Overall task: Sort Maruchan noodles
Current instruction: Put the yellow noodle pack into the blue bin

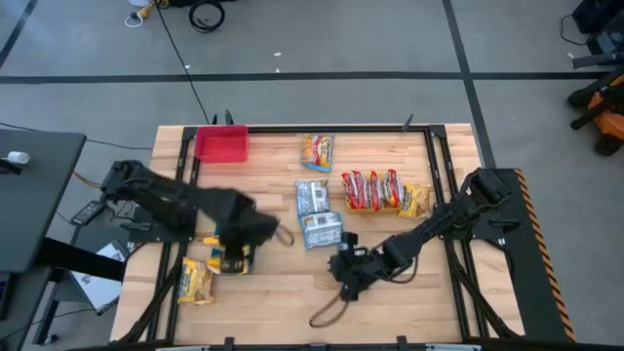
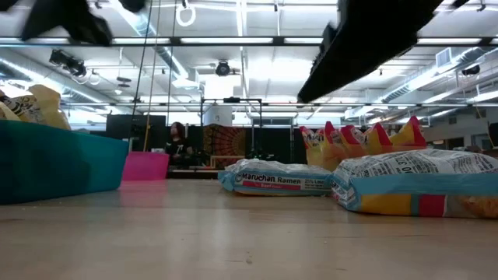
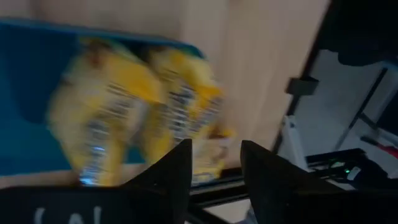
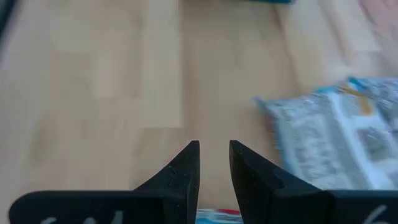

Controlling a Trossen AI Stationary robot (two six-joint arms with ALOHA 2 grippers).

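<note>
Maruchan noodles lie in groups on the wooden table: two silver-blue packets in the middle, a row of red packets with a yellow one to their right, and one yellow packet at the far side. More yellow packets lie in a blue bin near the left front. My left gripper hovers open above that bin, holding nothing. My right gripper hangs over bare table near the front middle, its fingers a little apart, with a silver-blue packet beside it.
A red bin stands at the far left of the table. A black frame runs along the table's edges. A looped cable lies near the front middle. In the low view a person sits in the room beyond.
</note>
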